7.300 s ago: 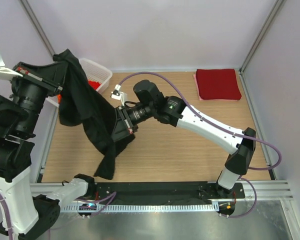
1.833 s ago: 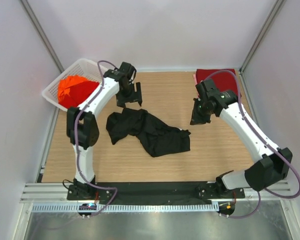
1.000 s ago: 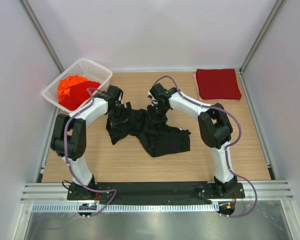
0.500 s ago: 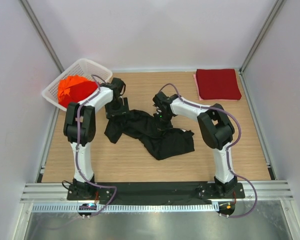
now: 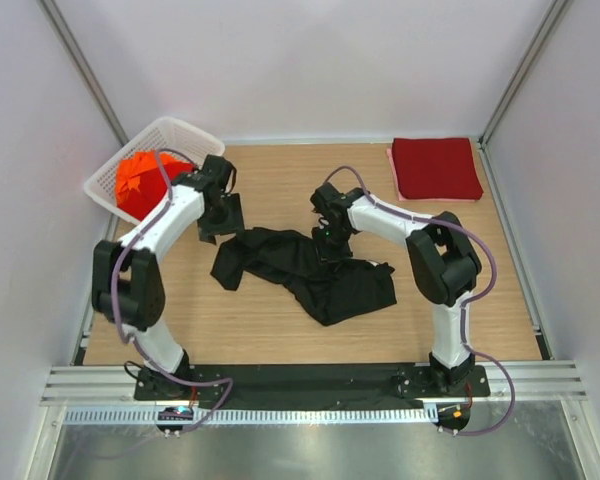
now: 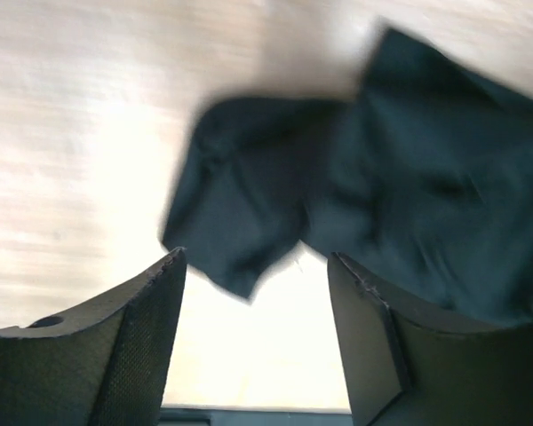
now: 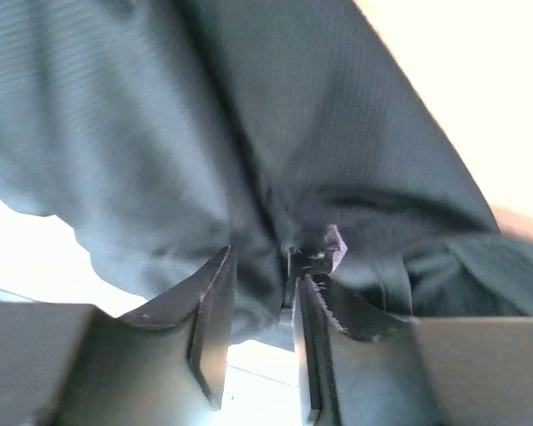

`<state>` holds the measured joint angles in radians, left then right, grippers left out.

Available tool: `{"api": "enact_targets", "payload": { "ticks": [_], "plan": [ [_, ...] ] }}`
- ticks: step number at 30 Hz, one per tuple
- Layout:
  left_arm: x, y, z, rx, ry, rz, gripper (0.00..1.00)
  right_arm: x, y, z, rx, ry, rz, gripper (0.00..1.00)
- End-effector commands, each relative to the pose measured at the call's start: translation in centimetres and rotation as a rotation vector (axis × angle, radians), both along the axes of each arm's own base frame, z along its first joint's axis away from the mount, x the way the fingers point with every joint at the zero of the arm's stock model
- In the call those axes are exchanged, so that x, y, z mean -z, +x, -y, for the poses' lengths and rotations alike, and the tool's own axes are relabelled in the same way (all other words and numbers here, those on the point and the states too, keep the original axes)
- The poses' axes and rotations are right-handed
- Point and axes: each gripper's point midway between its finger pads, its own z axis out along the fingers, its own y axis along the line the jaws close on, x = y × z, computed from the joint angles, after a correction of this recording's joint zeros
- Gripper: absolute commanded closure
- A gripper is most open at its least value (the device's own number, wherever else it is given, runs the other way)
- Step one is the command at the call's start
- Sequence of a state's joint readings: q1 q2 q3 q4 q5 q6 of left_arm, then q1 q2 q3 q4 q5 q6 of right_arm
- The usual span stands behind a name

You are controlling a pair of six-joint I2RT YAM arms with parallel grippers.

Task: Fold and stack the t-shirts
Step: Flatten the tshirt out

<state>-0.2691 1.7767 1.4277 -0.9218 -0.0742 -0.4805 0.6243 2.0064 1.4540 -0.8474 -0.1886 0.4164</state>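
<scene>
The black t-shirt (image 5: 305, 272) lies crumpled mid-way across the worktop (image 5: 280, 335), the right gripper (image 7: 260, 266) partly open over it, the left gripper (image 6: 256, 266) spread wide and empty near its left end.

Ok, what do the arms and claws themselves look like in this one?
Both arms are white links with black joints: left arm, right arm. A purple-grey cable loops along each. The left claw and right claw have broad, flat black fingers.
</scene>
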Motion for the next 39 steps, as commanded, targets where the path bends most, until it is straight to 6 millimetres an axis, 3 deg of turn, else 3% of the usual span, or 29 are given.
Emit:
{"api": "enact_targets", "payload": {
  "ticks": [1,2,5,8,15,20,27,33,39],
  "plan": [
    [-3.8,-2.6,2.8,0.030,-0.109,0.087,0.37,-6.5,1.3,-0.5,-0.017,0.070,0.117,0.60],
    [-3.3,-4.0,3.9,0.038,-0.147,0.064,0.39,-7.4,1.6,-0.5,-0.019,0.073,0.139,0.59],
    [-4.5,-5.4,6.1,0.049,-0.261,0.114,0.43,-9.3,1.6,0.5,-0.004,0.088,0.168,0.57],
    [-2.7,-6.1,7.7,0.032,-0.340,0.070,0.46,-10.4,1.4,1.7,0.028,0.105,0.179,0.57],
    [0.2,-3.0,9.7,-0.048,-0.387,0.035,0.37,-11.2,0.3,5.3,0.108,0.122,0.182,0.57],
    [2.6,-1.4,10.2,-0.097,-0.375,-0.010,0.42,-10.4,-1.3,7.1,0.153,0.137,0.150,0.57],
    [3.9,-0.8,10.1,-0.112,-0.354,-0.029,0.48,-10.4,-1.6,8.5,0.164,0.123,0.158,0.57],
    [4.2,-0.5,10.2,-0.110,-0.350,-0.027,0.56,-10.3,-1.5,8.3,0.160,0.130,0.143,0.57],
    [3.8,-0.6,10.3,-0.104,-0.364,-0.022,0.70,-10.0,-1.4,8.1,0.159,0.132,0.133,0.57]
  ]
}}
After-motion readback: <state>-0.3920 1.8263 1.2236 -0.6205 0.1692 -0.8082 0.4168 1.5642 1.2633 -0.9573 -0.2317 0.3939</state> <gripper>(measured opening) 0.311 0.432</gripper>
